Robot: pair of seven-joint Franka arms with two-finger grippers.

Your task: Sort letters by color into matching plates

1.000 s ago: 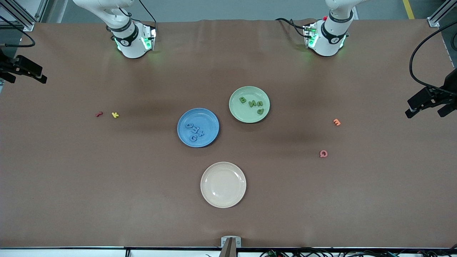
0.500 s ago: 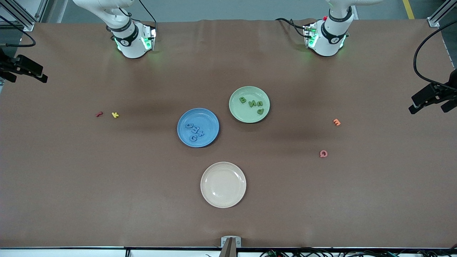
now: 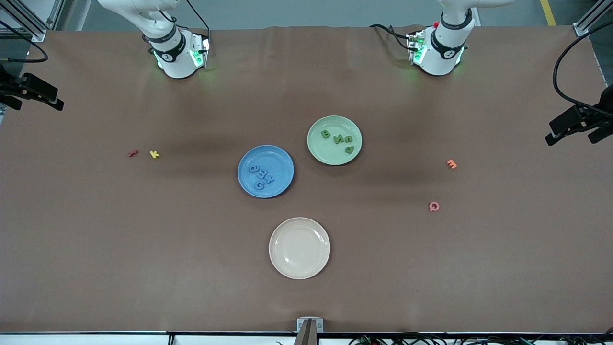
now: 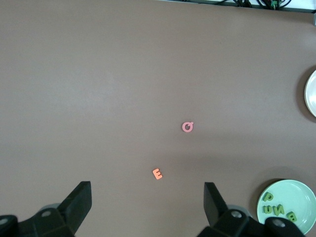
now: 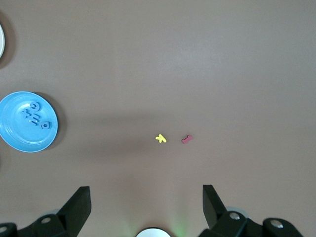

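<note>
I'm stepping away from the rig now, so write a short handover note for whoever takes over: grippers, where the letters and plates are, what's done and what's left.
Left gripper: open, empty, high over the left arm's end of the table, waiting.
Right gripper: open, empty, high over the right arm's end, waiting.
Blue plate: holds the four blue letters.
Green plate, farther from the front camera: holds the four green letters.
Cream plate, nearest the front camera: nothing in it.
Loose on the table: red letter, yellow letter, orange letter, pink letter. None has a matching plate.
Done: blue and green sorting looks complete.
Left: apparently nothing.
</note>
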